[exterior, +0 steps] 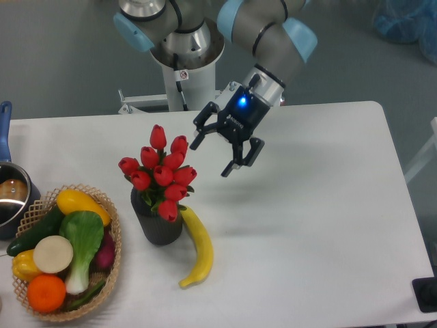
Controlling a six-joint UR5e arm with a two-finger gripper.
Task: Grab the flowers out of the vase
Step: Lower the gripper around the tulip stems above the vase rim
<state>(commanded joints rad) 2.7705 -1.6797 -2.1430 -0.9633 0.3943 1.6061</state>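
Note:
The flowers (161,172), a bunch of red tulip buds with green leaves, stand in the dark vase (159,222) left of the table's middle. They spread wider than the vase's rim. My gripper (211,156) hangs open in the air just right of the top buds, tilted toward them. Nothing is between its fingers, and it does not touch the flowers.
A yellow banana (197,247) lies against the vase's right side. A woven basket (112,240) of vegetables and fruit sits at the front left. A pot (9,198) with a blue handle is at the left edge. The arm's base (186,58) stands behind the table.

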